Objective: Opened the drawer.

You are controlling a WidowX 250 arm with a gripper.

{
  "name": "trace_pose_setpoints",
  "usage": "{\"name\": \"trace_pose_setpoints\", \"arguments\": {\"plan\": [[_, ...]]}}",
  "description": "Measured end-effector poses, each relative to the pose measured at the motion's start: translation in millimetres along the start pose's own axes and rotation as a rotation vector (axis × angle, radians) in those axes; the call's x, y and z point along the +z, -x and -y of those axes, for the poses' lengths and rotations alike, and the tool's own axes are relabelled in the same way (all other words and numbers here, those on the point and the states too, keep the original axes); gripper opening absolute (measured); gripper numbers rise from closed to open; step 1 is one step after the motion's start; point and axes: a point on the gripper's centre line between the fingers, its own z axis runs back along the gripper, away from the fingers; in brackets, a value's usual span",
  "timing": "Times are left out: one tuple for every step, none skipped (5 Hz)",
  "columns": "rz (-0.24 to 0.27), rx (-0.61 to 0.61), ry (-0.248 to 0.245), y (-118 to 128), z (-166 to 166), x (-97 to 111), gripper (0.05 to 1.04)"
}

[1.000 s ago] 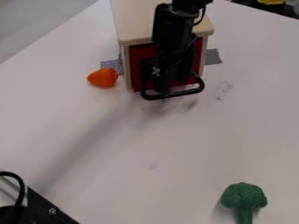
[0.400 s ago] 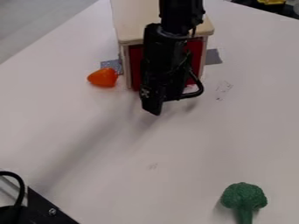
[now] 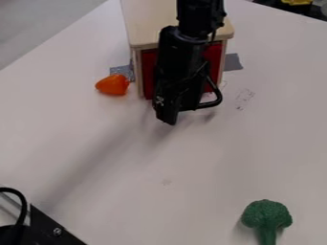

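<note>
Plainly, the drawer (image 3: 148,64) is red with a curved black handle (image 3: 211,104); whether the hand (image 3: 176,112) is spread, I cannot tell.

The camera is looking down at a slant across the white counter (image 3: 211,167), facing the red front (image 3: 147,67) of the wooden cabinet (image 3: 150,24) from above. It is standing well apart from the cabinet, while the green broccoli (image 3: 266,214) is lying closer to it.

Red drawer (image 3: 148,69) with black handle (image 3: 214,101), closed inside pale wooden cabinet (image 3: 150,24).
</note>
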Motion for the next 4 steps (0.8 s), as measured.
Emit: {"name": "trace_pose_setpoints", "arguments": {"plan": [[-0.001, 0.002, -0.007, -2.2, 3.8, 1.8, 0.997], [-0.007, 0.019, 0.003, -8.7, 13.6, 3.1, 0.998], [-0.013, 0.04, -0.031, -20.6, 16.4, -7.3, 0.998], [0.013, 0.046, -0.037, -25.8, 18.8, -9.8, 0.998]]}}
